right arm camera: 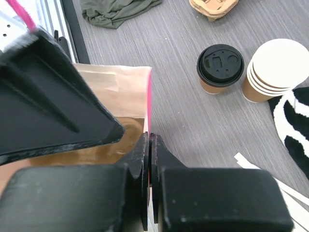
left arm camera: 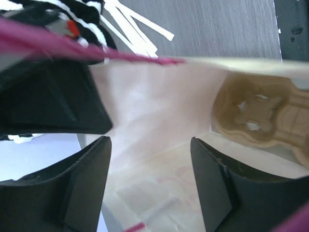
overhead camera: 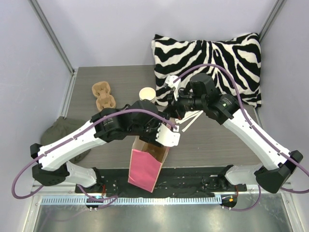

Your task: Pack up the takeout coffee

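A stack of paper cups [right arm camera: 277, 67] with white rims stands on the table, also in the top view [overhead camera: 147, 94]. A kraft-brown cup [right arm camera: 219, 70] with a black lid stands beside it. A pink paper bag [overhead camera: 145, 169] stands open at the near edge. My right gripper [right arm camera: 149, 137] is shut on the bag's pink rim [right arm camera: 148, 96]. My left gripper [left arm camera: 149, 145] is open and reaches into the bag's mouth [left arm camera: 154, 96]. A tan pulp carrier [left arm camera: 260, 116] lies inside the bag beside my left fingers. Nothing is between them.
A second pulp carrier [overhead camera: 103, 95] sits at the far left of the table. A zebra pillow [overhead camera: 212, 63] lies at the back right. White paper strips [overhead camera: 190, 121] lie near the right gripper. A green cloth [overhead camera: 60, 131] lies at the table's left edge.
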